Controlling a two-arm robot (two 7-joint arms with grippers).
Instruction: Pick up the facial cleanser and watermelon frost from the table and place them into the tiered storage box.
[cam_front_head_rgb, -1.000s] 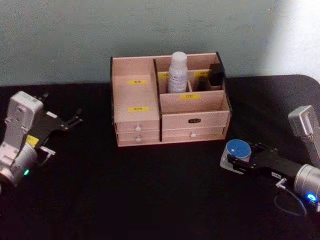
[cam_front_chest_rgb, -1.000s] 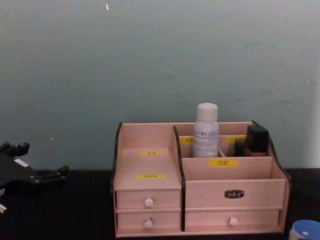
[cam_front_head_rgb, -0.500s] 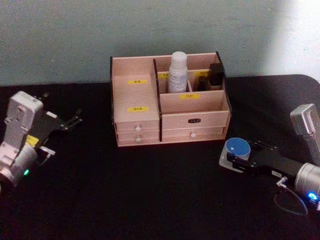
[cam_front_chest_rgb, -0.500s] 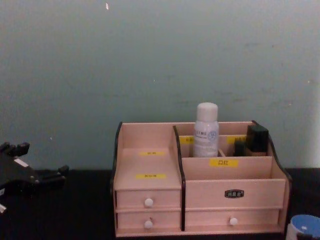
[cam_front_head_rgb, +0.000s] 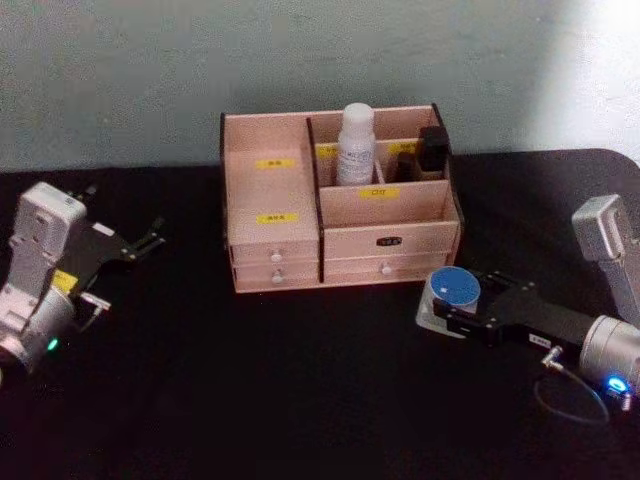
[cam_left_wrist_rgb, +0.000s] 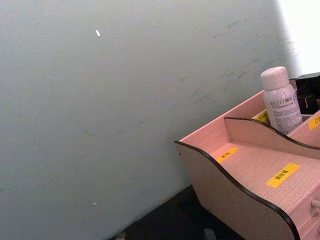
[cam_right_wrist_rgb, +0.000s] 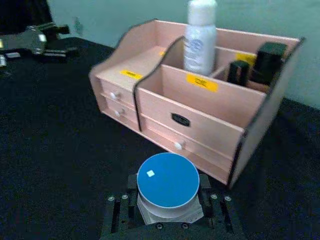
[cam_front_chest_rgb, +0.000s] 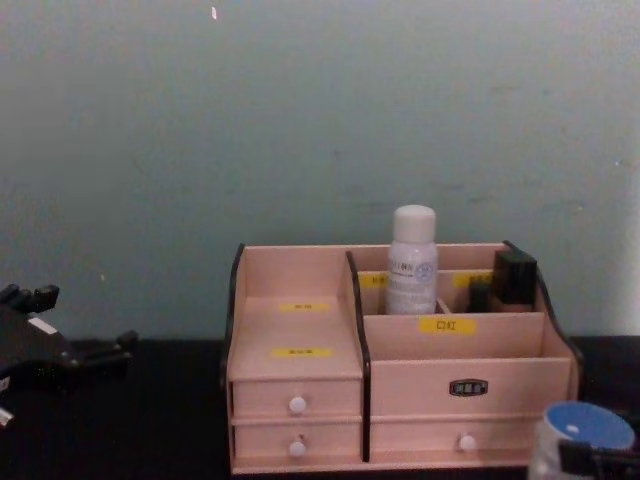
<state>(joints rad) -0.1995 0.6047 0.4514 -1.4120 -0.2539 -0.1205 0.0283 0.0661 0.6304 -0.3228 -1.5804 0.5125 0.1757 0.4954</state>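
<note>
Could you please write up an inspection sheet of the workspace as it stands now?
Surface: black table, carrying the box.
Job's things: facial cleanser upright in a rear compartment of the tiered storage box; watermelon frost gripped just in front of the box's right end.
Clutter: dark containers in the rear right compartment.
Grippers: left pincer open, parked at the table's left; right pincer shut on the watermelon frost.
Cables: thin cable loop beside the right wrist.
Surroundings: plain pale wall behind the table.
</note>
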